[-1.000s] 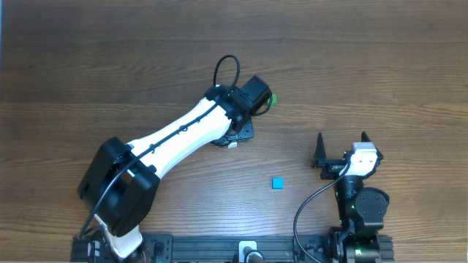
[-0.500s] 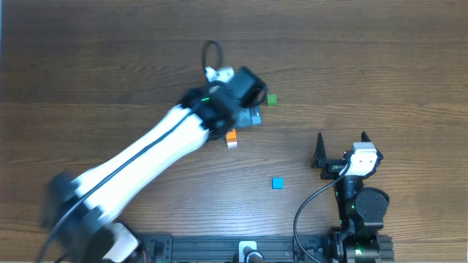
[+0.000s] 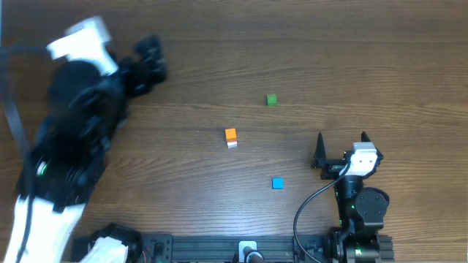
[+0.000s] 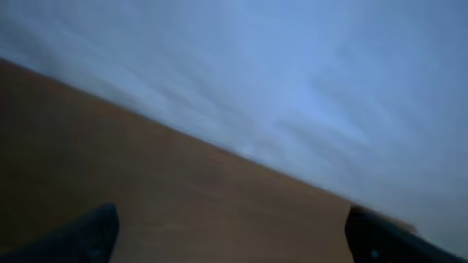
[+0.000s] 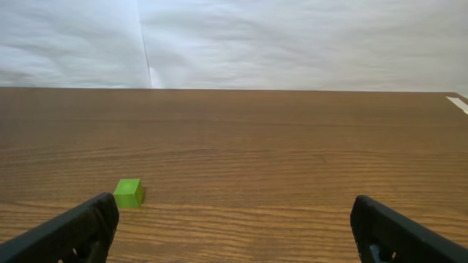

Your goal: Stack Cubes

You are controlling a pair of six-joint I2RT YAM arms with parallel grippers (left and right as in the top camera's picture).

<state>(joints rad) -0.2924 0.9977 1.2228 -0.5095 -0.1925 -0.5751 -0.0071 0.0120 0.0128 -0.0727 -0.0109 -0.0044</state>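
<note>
While the left tool [image 3: 150, 64] and right tool [image 3: 341, 137] both gape, small cubes sit spread on the wood-grain bench [image 3: 219, 44].
Top view: orange cube [image 3: 230, 134] touching white cube [image 3: 232, 144] mid-bench, stacked or abutting not clear; green cube [image 3: 272, 100] farther out, blue cube [image 3: 277, 183] nearer the bases, well apart. Left wrist view: left tool [image 4: 230, 219] fingers wide, smeared brown bench [image 4: 183, 190], pale wall [image 4: 307, 88]. Right wrist view: right tool [image 5: 234, 219] fingers wide over fine grain lines; green cube [image 5: 129, 193] shows matte side faces, crisp edges.
</note>
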